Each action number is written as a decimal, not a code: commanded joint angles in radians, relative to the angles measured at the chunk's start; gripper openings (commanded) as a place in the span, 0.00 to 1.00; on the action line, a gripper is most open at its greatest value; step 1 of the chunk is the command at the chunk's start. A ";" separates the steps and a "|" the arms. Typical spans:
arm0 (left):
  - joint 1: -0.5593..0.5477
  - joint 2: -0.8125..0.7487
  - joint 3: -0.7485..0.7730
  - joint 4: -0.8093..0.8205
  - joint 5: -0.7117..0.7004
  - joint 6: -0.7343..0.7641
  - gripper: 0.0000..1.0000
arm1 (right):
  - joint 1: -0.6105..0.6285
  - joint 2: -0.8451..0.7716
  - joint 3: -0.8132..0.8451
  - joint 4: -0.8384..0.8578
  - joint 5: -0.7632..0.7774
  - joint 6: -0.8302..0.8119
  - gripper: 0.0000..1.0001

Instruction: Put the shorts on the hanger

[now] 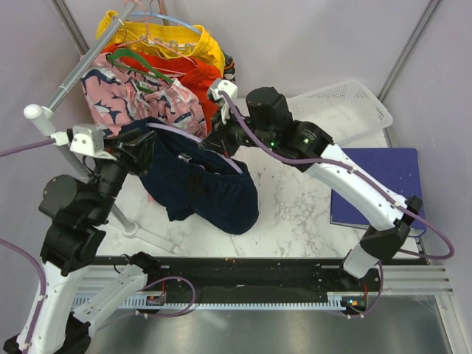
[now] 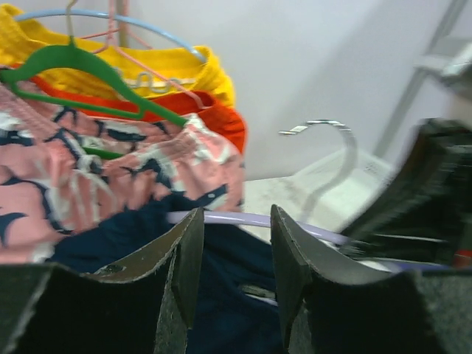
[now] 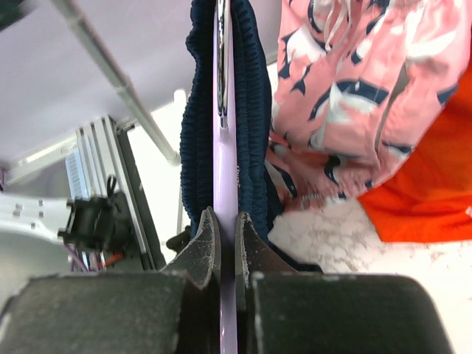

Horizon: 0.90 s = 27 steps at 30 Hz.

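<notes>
Toward the worktop's left edge the shorts [image 1: 214,195] hang on the hanger [image 3: 223,169], clenched by the right gripper [image 3: 227,221]; with the left gripper [image 2: 236,221] released, any tilt could slide them off

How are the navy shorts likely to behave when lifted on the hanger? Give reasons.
Probably floppy: the navy shorts sag in folds below the pale hanger. Likely light, since that thin hanger looks straight. They may slide: the waistband merely bunches around the bar.
</notes>
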<state>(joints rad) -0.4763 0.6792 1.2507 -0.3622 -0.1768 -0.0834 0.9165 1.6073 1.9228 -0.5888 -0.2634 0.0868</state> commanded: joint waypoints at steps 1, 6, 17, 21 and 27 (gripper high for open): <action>0.005 -0.047 -0.048 -0.018 0.169 -0.240 0.49 | -0.004 0.078 0.149 0.139 -0.005 0.091 0.00; 0.005 -0.078 -0.122 -0.021 0.289 -0.361 0.54 | 0.013 0.166 0.229 0.213 0.004 0.146 0.00; -0.013 -0.047 -0.247 -0.003 0.264 -0.470 0.54 | 0.067 0.284 0.337 0.336 0.065 0.257 0.00; -0.044 -0.047 -0.287 0.035 0.221 -0.495 0.54 | 0.076 0.313 0.364 0.356 0.069 0.272 0.00; -0.071 -0.032 -0.320 0.092 0.186 -0.538 0.45 | 0.094 0.339 0.393 0.362 0.081 0.274 0.00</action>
<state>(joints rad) -0.5274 0.6350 0.9474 -0.3584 0.0345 -0.5468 0.9932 1.9602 2.2356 -0.4118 -0.2001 0.3195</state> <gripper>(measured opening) 0.516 0.044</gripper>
